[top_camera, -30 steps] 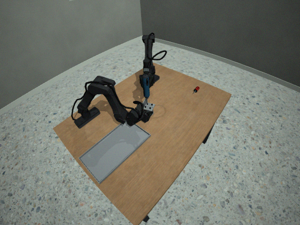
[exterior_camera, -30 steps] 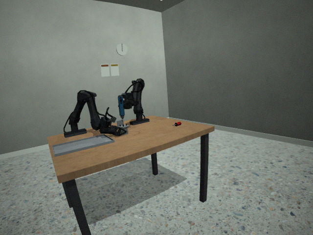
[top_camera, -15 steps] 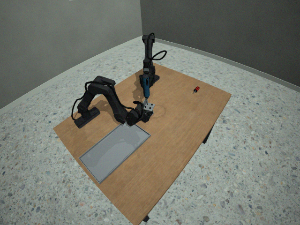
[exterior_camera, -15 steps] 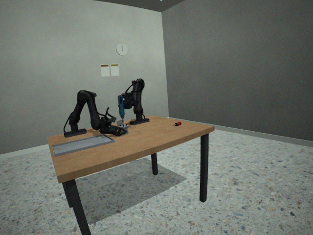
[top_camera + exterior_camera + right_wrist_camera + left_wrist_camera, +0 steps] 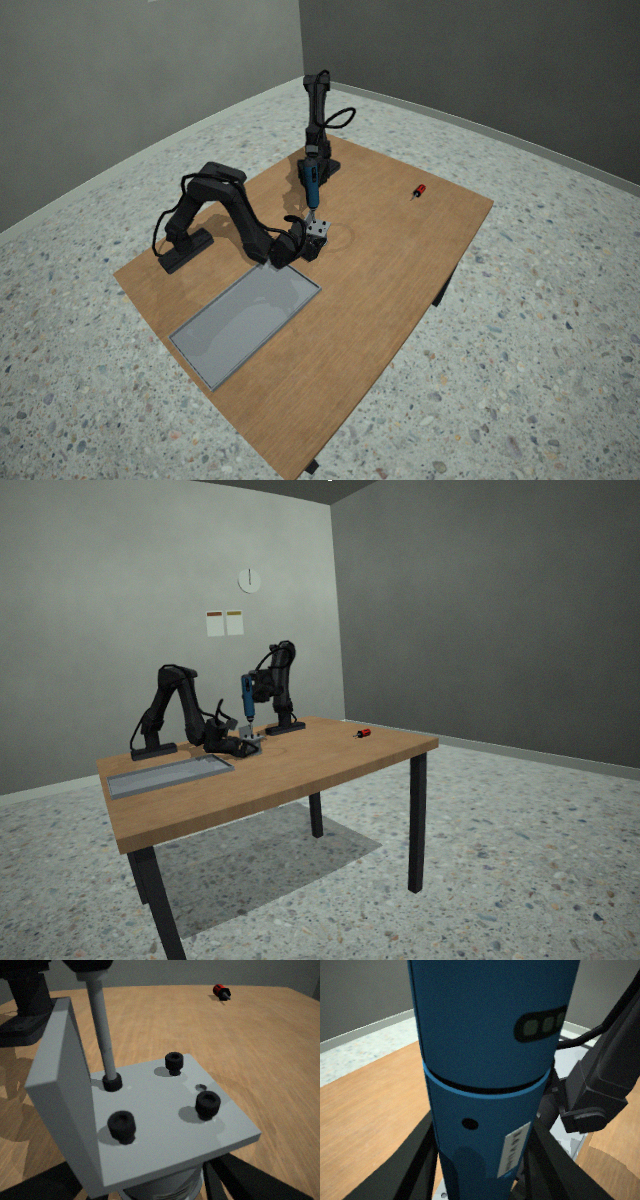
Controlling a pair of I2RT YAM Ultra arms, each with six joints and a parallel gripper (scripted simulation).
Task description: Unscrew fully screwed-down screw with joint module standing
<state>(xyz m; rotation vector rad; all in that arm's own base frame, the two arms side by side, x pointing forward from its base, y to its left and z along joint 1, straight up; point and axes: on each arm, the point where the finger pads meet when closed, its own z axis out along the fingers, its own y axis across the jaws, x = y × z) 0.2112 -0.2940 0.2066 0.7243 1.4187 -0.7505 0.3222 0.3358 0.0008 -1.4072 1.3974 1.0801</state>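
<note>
Right wrist view, grey bracket (image 5: 316,230) (image 5: 145,1105), three black screws raised, one low

Top and exterior: the whole table (image 5: 361,310) (image 5: 310,784) is viewed obliquely, from above and from farther, lower down; left wrist: the screwdriver (image 5: 311,186) (image 5: 248,699) (image 5: 485,1060) is faced closely; right wrist: the bracket (image 5: 318,227) (image 5: 245,732) (image 5: 150,1105) is viewed closely from above.
</note>
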